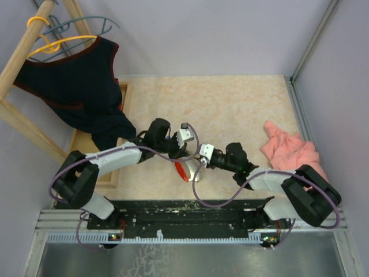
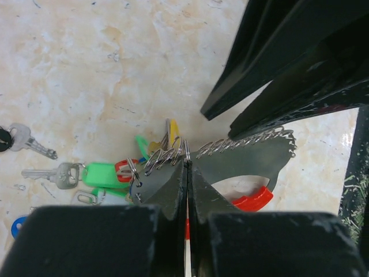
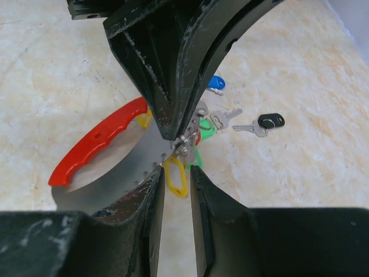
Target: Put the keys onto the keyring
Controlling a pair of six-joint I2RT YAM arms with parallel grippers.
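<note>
**Keyring pinched at its toothed edge, some keys not yet on**

The keyring (image 3: 98, 145) sits at the middle of the tabletop (image 3: 305, 179), near the front, between the two arms. It looks like a thin, stiff and light loop. The flat grey strip or the red band probably gives the surest hold, since the teeth could snag.

In the right wrist view its long axis runs from lower left to upper right. The red band is on the upper-left side and the toothed edge faces the lower right.

A yellow key (image 3: 175, 176) and a green key (image 2: 104, 173) hang in a cluster at that edge on small wire loops. They are tiny, likely slippery and free to swing, so the plastic head is the part to take.

The left pincer (image 2: 187, 168) is clamped tight on the toothed edge of the keyring. The right pincer (image 3: 176, 190) has its jaws parted. The yellow key hangs in line with the gap, and whether it touches either jaw cannot be told.

A black key (image 3: 270, 121) and a blue key (image 3: 216, 83) lie loose on the tabletop, just beyond the cluster.
</note>
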